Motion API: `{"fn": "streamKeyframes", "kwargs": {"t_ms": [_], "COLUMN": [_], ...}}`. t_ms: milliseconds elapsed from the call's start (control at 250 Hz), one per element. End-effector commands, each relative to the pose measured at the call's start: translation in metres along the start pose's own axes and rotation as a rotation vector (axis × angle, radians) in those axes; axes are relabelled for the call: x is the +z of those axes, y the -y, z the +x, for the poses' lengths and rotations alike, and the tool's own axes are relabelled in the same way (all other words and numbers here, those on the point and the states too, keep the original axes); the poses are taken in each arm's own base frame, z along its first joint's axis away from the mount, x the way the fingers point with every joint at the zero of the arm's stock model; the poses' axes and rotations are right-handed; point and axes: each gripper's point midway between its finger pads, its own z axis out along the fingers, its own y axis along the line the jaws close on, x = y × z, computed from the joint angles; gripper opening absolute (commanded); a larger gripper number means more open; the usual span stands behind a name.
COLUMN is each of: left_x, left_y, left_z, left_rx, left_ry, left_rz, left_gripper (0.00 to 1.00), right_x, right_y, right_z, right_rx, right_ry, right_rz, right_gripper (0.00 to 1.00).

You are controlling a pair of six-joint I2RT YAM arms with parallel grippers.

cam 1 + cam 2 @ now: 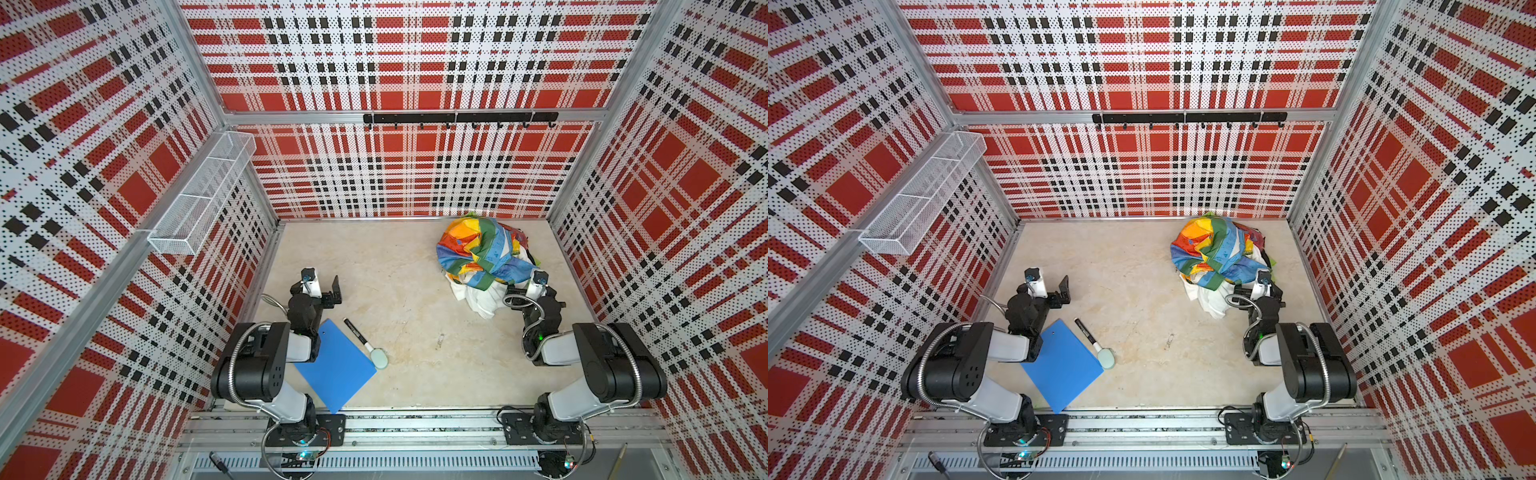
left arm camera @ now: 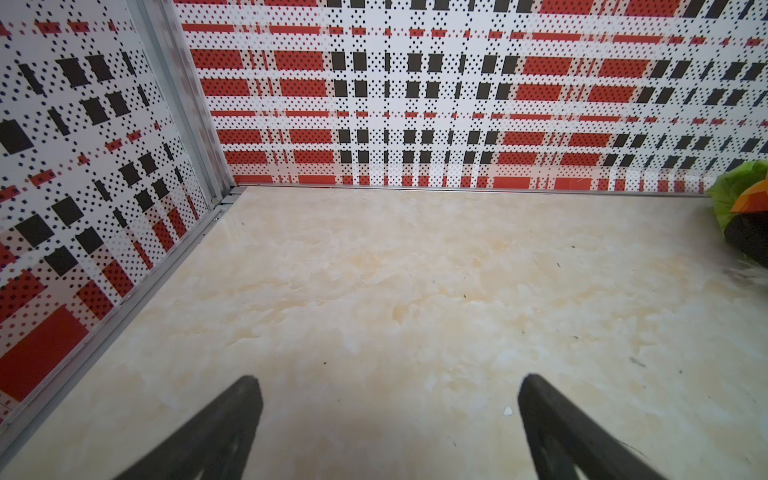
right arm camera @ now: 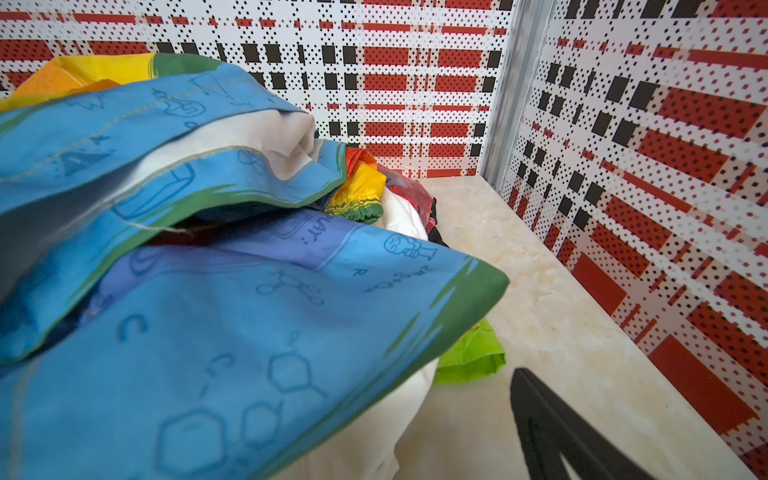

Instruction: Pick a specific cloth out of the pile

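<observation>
The white cloth [image 1: 482,301] lies under the patchwork [image 3: 249,332] at the pile's [image 1: 484,266] near edge — right pincer [image 1: 513,289] spread wide beside it, left pincer [image 2: 389,388] gaping over bare table [image 2: 415,270]

Red, white and black plaid perforated walls [image 1: 415,62], beige marbled floor [image 1: 407,291], white wire basket [image 1: 199,195], black hook rail [image 1: 459,118]

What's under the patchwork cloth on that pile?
The white cloth shows below the near edge of the patchwork cloth, with a lime-green piece and red fabric peeking out. How far they run beneath is covered.
</observation>
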Motion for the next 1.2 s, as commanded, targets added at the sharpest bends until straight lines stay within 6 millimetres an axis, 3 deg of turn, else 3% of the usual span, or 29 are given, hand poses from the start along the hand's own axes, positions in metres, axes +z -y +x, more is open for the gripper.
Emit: {"fn": "streamKeyframes", "kwargs": {"t_ms": [0, 520, 708, 1033, 1197], "left_x": [0.001, 0.001, -0.011, -0.018, -0.023], "left_y": [-0.001, -0.001, 0.0, 0.017, 0.043], "left_z": [-0.008, -0.007, -0.011, -0.036, -0.071], "left_rx": [-0.004, -0.007, -0.003, 0.085, 0.035], "left_ry": [0.028, 0.026, 0.075, 0.057, 0.058], "left_rz": [-0.004, -0.001, 0.001, -0.04, 0.032], "left_gripper": [0.99, 0.99, 0.99, 0.99, 0.99], "right_x": [0.003, 0.003, -0.007, -0.02, -0.019], "right_y": [-0.002, -0.003, -0.004, 0.011, 0.012], "right_z": [-0.018, -0.018, -0.023, -0.05, -0.072], "right_rx": [0.004, 0.003, 0.01, 0.044, 0.104], "right_ry": [0.064, 0.064, 0.107, 0.112, 0.057], "right_rz": [-0.007, -0.013, -0.025, 0.046, 0.052], "right_gripper": [1.0, 1.0, 1.0, 1.0, 1.0]}}
